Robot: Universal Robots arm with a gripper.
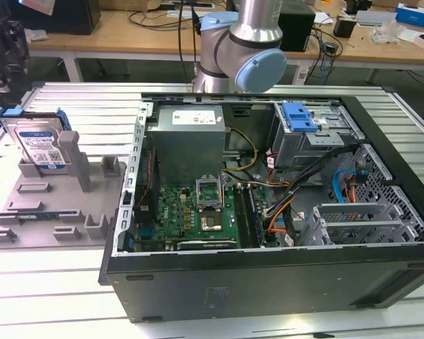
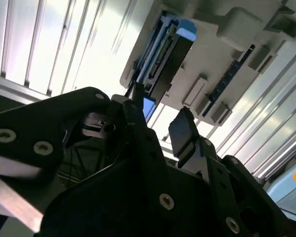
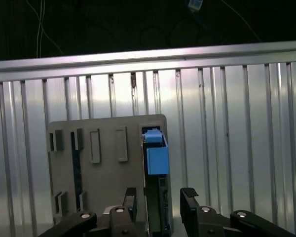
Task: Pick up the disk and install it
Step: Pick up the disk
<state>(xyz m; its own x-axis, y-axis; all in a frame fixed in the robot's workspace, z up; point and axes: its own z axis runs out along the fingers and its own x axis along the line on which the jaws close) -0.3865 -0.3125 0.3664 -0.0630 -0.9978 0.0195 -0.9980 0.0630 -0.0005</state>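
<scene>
The disk point(image 1: 37, 145) stands on edge in the grey holder point(image 1: 53, 212), at the exterior view's left. The gripper point(image 3: 160, 200) hangs above it, fingers point(image 3: 189, 198) apart and empty, their gap in line with the disk's long edge.

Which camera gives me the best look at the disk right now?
The exterior view: the disk stands in the grey holder, label side showing. Both wrist views show it edge-on, ahead of the open gripper.
</scene>
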